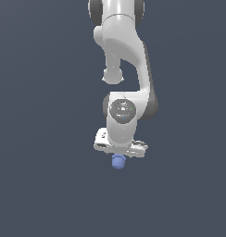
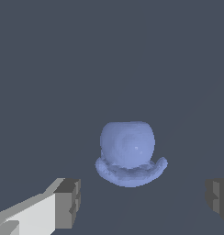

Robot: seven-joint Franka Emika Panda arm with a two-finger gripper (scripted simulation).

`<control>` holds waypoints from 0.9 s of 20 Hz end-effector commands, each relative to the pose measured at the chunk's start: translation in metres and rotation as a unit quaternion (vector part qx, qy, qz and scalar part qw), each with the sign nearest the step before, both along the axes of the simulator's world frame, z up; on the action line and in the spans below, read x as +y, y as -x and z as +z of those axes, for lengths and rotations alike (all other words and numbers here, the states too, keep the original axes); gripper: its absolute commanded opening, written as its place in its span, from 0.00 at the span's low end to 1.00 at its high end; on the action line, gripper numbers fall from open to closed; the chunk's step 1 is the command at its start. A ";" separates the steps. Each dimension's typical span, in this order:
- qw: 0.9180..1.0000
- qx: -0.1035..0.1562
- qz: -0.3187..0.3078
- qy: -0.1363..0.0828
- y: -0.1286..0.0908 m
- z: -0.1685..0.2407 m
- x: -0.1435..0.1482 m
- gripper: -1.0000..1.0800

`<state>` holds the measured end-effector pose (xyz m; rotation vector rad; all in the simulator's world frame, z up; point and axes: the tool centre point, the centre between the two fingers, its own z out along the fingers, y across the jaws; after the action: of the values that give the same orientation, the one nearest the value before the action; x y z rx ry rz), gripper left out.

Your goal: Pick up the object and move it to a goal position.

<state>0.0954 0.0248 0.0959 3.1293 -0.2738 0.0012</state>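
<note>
The object (image 2: 128, 153) is a small periwinkle-blue rounded lump with a flared rim, lying on the dark grey floor. In the exterior view the object (image 1: 118, 161) shows just under the white hand of the arm, much narrower than the hand. My gripper (image 2: 141, 202) is open, with its grey fingertips (image 2: 68, 203) spread wide, one on each side of the object and nearer the camera. Nothing is held between them. In the exterior view the gripper (image 1: 119, 155) hangs right above the object and its fingers are hidden behind the hand.
The white arm (image 1: 126, 60) comes down from the top of the exterior view. A plain dark grey surface (image 1: 40, 185) lies all around the object.
</note>
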 end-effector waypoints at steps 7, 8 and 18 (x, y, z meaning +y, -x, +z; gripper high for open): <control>1.000 0.001 -0.005 0.000 -0.003 -0.007 0.001 0.96; 1.000 0.001 -0.005 0.000 -0.003 -0.009 0.001 0.96; 1.000 0.000 -0.006 0.000 -0.002 -0.054 0.001 0.96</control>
<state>0.0972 0.0255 0.0465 3.1277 -0.2926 -0.0026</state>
